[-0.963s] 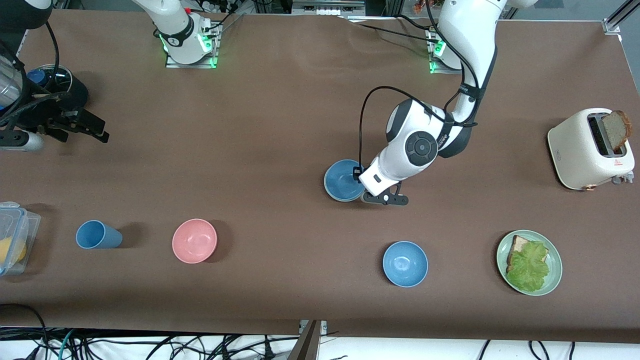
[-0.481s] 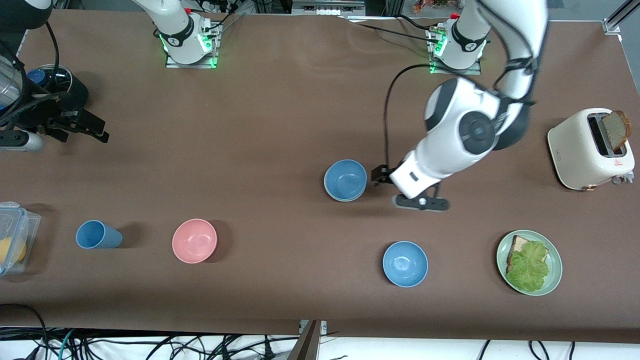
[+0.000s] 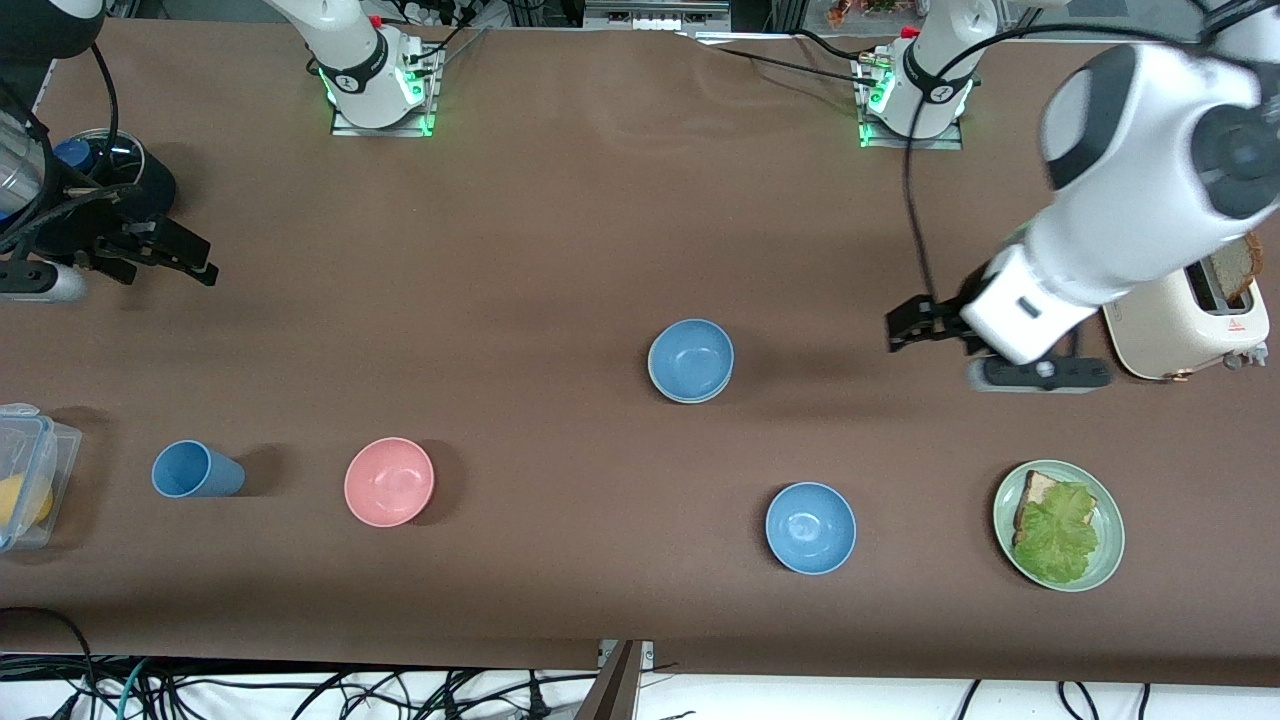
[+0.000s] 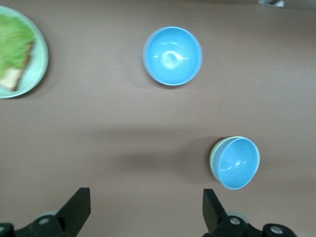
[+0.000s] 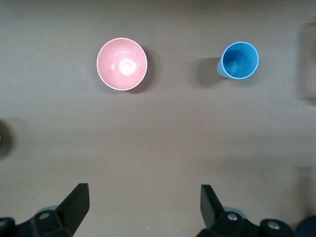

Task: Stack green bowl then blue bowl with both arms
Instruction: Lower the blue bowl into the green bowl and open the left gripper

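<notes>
The blue bowl (image 3: pixel 690 358) sits nested in the green bowl near the table's middle. In the left wrist view the blue bowl (image 4: pixel 239 163) shows with only the pale rim of the green bowl (image 4: pixel 213 160) showing round it. My left gripper (image 3: pixel 915 328) is open and empty, up in the air over bare table between the stack and the toaster; its jaws stand wide apart in the left wrist view (image 4: pixel 146 197). My right gripper (image 3: pixel 185 258) waits open and empty at the right arm's end of the table; it also shows in the right wrist view (image 5: pixel 144 197).
A brighter blue bowl (image 3: pixel 810 527) stands nearer the front camera than the stack. A green plate (image 3: pixel 1113 520) with bread and lettuce and a toaster (image 3: pixel 1165 310) are at the left arm's end. A pink bowl (image 3: pixel 389 481), blue cup (image 3: pixel 195 470) and clear container (image 3: pixel 35 440) are toward the right arm's end.
My left gripper has let go at the stacked bowls' rim and has risen and moved away toward the toaster. The stack stays put. The right arm has not moved.
</notes>
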You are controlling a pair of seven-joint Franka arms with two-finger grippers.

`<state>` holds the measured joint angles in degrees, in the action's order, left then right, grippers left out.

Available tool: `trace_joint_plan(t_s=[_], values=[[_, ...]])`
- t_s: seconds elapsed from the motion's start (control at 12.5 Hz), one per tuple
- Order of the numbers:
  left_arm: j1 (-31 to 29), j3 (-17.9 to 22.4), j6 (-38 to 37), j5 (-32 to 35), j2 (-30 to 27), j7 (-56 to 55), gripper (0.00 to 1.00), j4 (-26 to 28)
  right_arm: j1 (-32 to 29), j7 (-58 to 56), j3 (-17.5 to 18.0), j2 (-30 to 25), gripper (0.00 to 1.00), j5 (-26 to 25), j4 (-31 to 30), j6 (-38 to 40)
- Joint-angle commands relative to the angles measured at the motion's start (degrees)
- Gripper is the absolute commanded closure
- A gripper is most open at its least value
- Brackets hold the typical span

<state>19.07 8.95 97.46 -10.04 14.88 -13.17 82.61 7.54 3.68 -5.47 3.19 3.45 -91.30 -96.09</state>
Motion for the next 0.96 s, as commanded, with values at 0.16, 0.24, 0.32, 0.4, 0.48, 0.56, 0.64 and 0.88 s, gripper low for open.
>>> trace_joint_plan(t_s=[0.16, 0.24, 0.32, 0.4, 0.48, 0.56, 0.64, 0.88], values=[[-12.3, -12.0, -8.2, 9.0, -5.9, 1.3, 0.00, 0.7, -0.3, 0.1, 0.4, 0.5, 0.01, -0.5, 1.6, 1.0], [-12.4, -12.1, -9.4, 9.0, -6.5, 1.3, 0.00, 0.8, -0.3, 0.1, 0.4, 0.5, 0.01, -0.5, 1.6, 1.0], [-12.5, -12.1, -10.7, 8.9, -7.0, 1.9, 0.00, 0.9, -0.3, 0.1, 0.3, 0.5, 0.01, -0.5, 1.6, 1.0], [-12.9, -12.1, -11.1, 8.8, -7.2, 4.3, 0.00, 1.0, -0.3, 0.1, 0.4, 0.5, 0.01, -0.5, 1.6, 1.0], [-13.0, -12.1, -11.2, 8.6, -7.2, 8.1, 0.00, 1.1, -0.3, 0.1, 0.4, 0.5, 0.01, -0.5, 1.6, 1.0], [-13.1, -12.1, -11.2, 8.6, -7.1, 9.4, 0.00, 1.1, -0.4, 0.1, 0.4, 0.5, 0.01, -0.5, 1.5, 1.0], [-13.0, -11.9, -11.2, 8.6, -6.9, 9.2, 0.00, 0.7, -0.4, 0.1, 0.3, 0.5, 0.01, -0.5, 1.5, 1.0], [-12.7, -12.0, -11.2, 8.5, -6.4, 8.2, 0.00, 0.2, -0.4, 0.1, 0.3, 0.5, 0.01, -0.5, 1.5, 1.0]])
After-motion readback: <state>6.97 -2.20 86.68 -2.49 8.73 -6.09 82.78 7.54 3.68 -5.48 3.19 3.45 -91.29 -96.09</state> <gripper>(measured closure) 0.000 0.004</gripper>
